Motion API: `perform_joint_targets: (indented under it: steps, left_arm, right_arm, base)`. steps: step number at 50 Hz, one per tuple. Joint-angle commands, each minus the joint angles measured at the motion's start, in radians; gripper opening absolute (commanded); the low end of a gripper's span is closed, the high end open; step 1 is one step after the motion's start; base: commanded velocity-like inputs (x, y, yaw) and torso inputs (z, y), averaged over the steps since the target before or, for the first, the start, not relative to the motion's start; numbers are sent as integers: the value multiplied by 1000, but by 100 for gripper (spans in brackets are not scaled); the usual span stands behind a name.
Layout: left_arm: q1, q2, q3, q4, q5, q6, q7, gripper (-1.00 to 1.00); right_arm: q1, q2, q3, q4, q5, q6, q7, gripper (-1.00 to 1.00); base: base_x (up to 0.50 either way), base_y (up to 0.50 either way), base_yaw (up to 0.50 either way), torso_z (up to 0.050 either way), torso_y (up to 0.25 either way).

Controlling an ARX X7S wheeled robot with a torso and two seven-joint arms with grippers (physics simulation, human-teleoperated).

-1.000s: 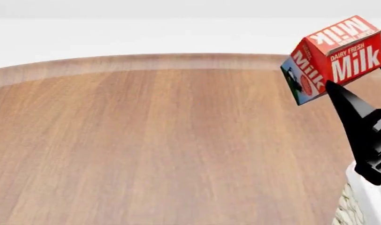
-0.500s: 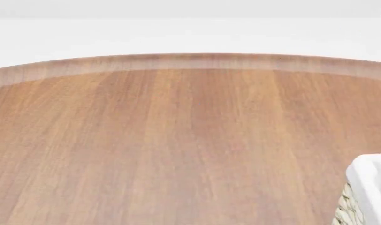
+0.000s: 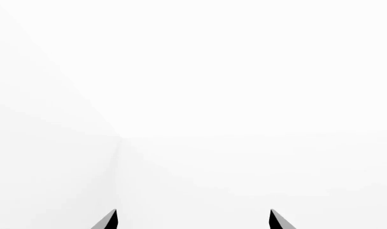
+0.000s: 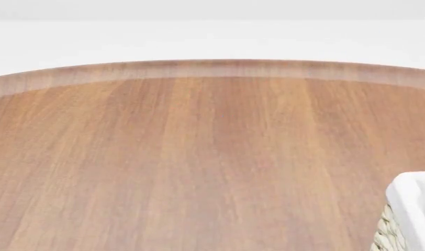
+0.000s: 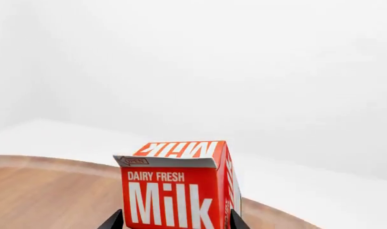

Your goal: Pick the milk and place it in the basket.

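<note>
The milk [image 5: 178,191], a red carton with white "DAIRY FRESH Milk" lettering, fills the lower middle of the right wrist view. My right gripper [image 5: 174,222] is shut on it, one dark fingertip [image 5: 112,222] at each side, above the wooden table [image 5: 47,191]. In the head view neither the milk nor a gripper shows; only a corner of the basket [image 4: 413,209], white cloth over woven wicker, sits at the lower right edge. My left gripper [image 3: 192,219] is open, its two dark fingertips [image 3: 108,222] wide apart against a blank white background with nothing between them.
The round wooden table [image 4: 198,157] fills most of the head view, its far edge curving across the top against a white floor.
The milk and the right gripper, at the head view's right edge a second ago, have left that view. The table and basket corner stay the same.
</note>
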Motion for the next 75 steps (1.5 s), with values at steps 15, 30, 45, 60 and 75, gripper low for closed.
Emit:
perform_joint_targets:
  steps: [15,30,45,60,75]
  left_arm:
    - [-8,-4,14,-7,4,5,-3,100]
    - [7,0,11,-8,14,10,1,100]
    - [15,-2,7,-5,14,12,0,100]
    - [19,-4,8,-3,13,14,-2,100]
    - [17,-10,8,-5,9,16,-4,100]
  right_arm:
    - [92,-11,-169,115,-138,32,-131,-100]
    - [5,17,-241,100,-142,18,-227,-100]
    - [-20,-6,-303,170,-186,-9,-288,-100]
    - [-23,-76,-351,298,-246,-74,-307,-100]
    - [-30,-147,-416,437,-311,-128,-340,-100]
  base:
    - [0,0,0,0,1]
    - [0,0,0,1,1]
    - [0,0,0,1,1]
    - [0,0,0,1,1]
    - [0,0,0,1,1]
